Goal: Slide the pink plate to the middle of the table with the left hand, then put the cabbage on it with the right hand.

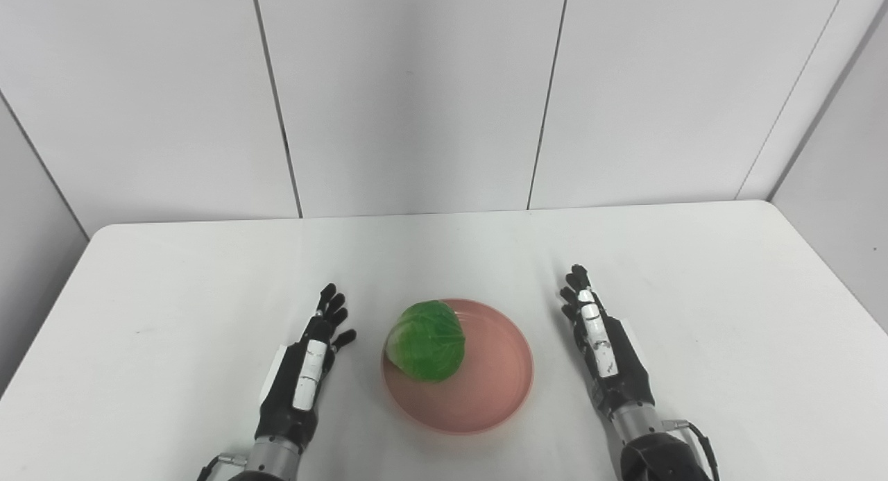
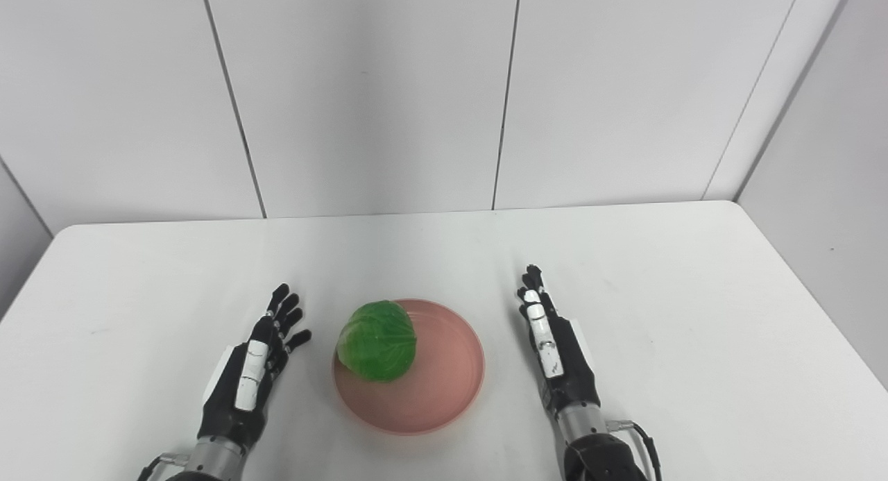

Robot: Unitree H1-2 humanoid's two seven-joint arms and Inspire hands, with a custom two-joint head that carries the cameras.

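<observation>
Cabbage (image 1: 426, 341) sitting on the plate (image 1: 492, 384), over toward its 9 o'clock rim, glossy and bright green, rounded, with pale veins showing across the leaves (looks like a moulded toy rather than the real thing). Plate pink, round, shallow, plain inside, resting on the white table (image 1: 728, 273) near the front middle. Count so far: one cabbage, one plate, two hands. No brand, label or writing readable anywhere on them.

Left hand (image 1: 305, 370) at 9 o'clock of the plate, near but not touching, fingers stretched out and a little apart, grasping nothing. Right hand (image 1: 605, 349) at 3 o'clock of the plate, also apart from it, fingers straight and close together, released, nothing held. Both black with white panels along the back, palms turned inward toward the plate, both pointing toward 12 o'clock. White panelled wall (image 1: 416, 92) behind the table.
</observation>
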